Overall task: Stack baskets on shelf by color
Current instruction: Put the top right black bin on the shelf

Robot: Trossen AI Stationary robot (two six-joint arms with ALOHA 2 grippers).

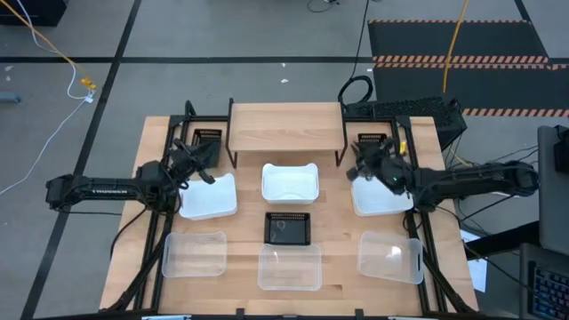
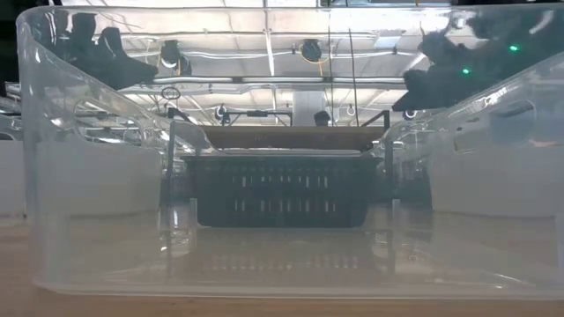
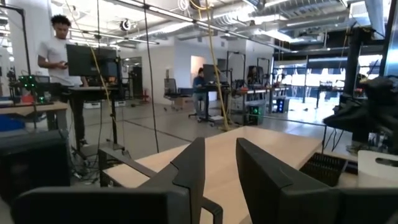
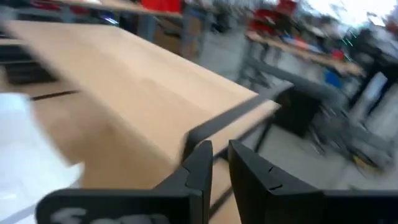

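Note:
The light-wood shelf (image 1: pixel 284 129) stands at the table's far middle with nothing on it. Three white baskets (image 1: pixel 290 182) (image 1: pixel 209 197) (image 1: pixel 380 197) sit in a row in front of it. Three clear baskets (image 1: pixel 194 253) (image 1: pixel 289 267) (image 1: pixel 389 256) line the near edge. One black basket (image 1: pixel 289 228) rests at the centre, and two more (image 1: pixel 209 140) (image 1: pixel 372 142) flank the shelf. My left gripper (image 1: pixel 206 174) hovers over the left white basket's far edge, and my right gripper (image 1: pixel 354 172) over the right white basket's far corner. Each has its fingers nearly together (image 3: pixel 221 158) (image 4: pixel 221 163) and holds nothing.
Black frame rails run along the table's left and right sides (image 1: pixel 169 151) (image 1: pixel 418 231). In the low view a clear basket (image 2: pixel 282 264) fills the foreground, with the centre black basket (image 2: pixel 280 189) seen through it. People (image 3: pixel 56 50) stand in the room beyond the table.

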